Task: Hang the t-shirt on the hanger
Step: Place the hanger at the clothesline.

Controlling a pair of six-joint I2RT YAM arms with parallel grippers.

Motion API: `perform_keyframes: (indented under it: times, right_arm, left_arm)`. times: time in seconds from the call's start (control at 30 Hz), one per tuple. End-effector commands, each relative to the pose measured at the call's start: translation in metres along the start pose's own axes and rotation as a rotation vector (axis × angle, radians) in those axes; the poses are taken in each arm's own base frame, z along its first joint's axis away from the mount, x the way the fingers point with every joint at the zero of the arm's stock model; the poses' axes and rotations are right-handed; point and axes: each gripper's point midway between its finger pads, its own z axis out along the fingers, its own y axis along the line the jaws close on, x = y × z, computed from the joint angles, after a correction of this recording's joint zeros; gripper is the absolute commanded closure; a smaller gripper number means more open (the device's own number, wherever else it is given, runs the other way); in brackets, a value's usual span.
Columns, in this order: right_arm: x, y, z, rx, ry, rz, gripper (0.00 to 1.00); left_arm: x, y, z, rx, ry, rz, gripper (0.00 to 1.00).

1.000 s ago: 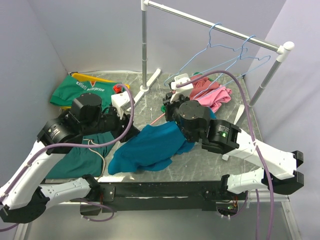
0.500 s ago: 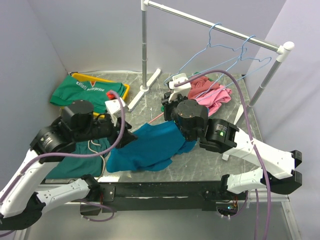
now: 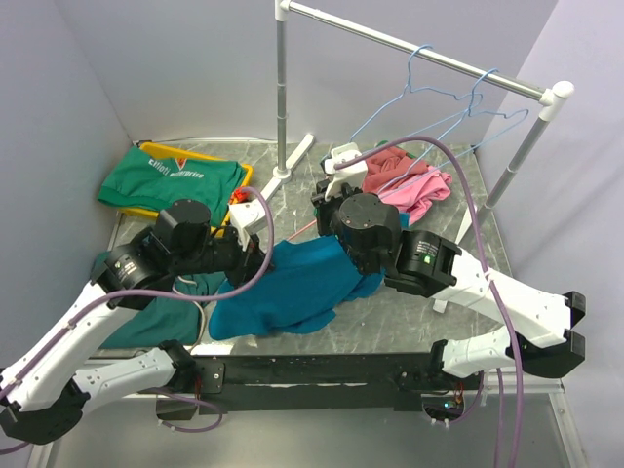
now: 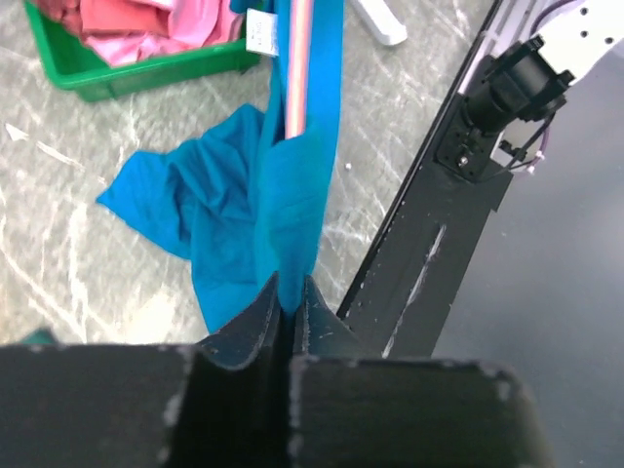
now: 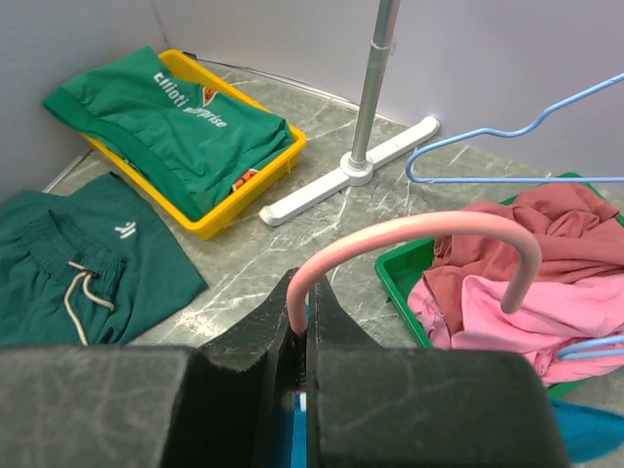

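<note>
The teal t-shirt (image 3: 292, 288) hangs bunched above the table between the two arms, its upper part draped up along the pink hanger (image 4: 297, 68). My left gripper (image 3: 265, 255) is shut on a fold of the t-shirt (image 4: 292, 224) at its left edge; in the left wrist view cloth sits pinched between the fingertips of that gripper (image 4: 290, 288). My right gripper (image 5: 300, 292) is shut on the neck of the hanger, whose hook (image 5: 419, 234) arches up over it. From above, the right gripper (image 3: 325, 205) sits at the shirt's far edge, and most of the hanger is hidden under cloth.
A yellow tray (image 3: 244, 175) at the back left holds a green garment (image 3: 171, 175). Green shorts (image 3: 161, 312) lie at the near left. A green tray (image 5: 405, 268) of pink and maroon clothes (image 3: 414, 190) is at the back right. Light blue hangers (image 3: 429, 93) hang on a rail whose pole (image 3: 282, 97) stands mid-back.
The left gripper swung right to the t-shirt's left edge and closed on the cloth. The right arm, still holding the hanger, shifted slightly left.
</note>
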Motion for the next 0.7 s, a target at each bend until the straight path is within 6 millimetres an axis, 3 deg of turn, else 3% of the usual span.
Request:
perform_keyframes:
  times: [0.0, 0.3, 0.4, 0.43, 0.5, 0.6, 0.67]
  right_arm:
    - [-0.014, 0.001, 0.001, -0.006, -0.044, 0.053, 1.00]
    - [-0.014, 0.002, -0.001, -0.018, -0.042, 0.059, 1.00]
    - [-0.014, 0.002, -0.003, -0.031, -0.044, 0.070, 0.78]
    - [-0.015, 0.004, -0.005, -0.043, -0.044, 0.076, 0.65]
    - [-0.013, 0.005, -0.006, -0.056, -0.042, 0.083, 0.53]
    - [-0.012, 0.007, -0.011, -0.089, -0.043, 0.103, 0.23]
    - [-0.013, 0.008, -0.016, -0.115, -0.047, 0.124, 0.16]
  left_arm:
    - [-0.018, 0.006, 0.000, -0.047, -0.116, 0.003, 0.99]
    - [-0.014, 0.005, 0.005, -0.034, -0.148, -0.006, 0.99]
    - [-0.014, 0.007, 0.003, -0.049, -0.163, -0.009, 0.99]
    - [-0.013, 0.009, 0.002, -0.065, -0.167, -0.016, 0.99]
    - [-0.011, 0.011, 0.003, -0.075, -0.158, -0.026, 0.99]
    - [-0.002, 0.014, 0.006, -0.087, -0.131, -0.047, 0.99]
    - [0.004, 0.018, 0.006, -0.112, -0.135, -0.064, 0.99]
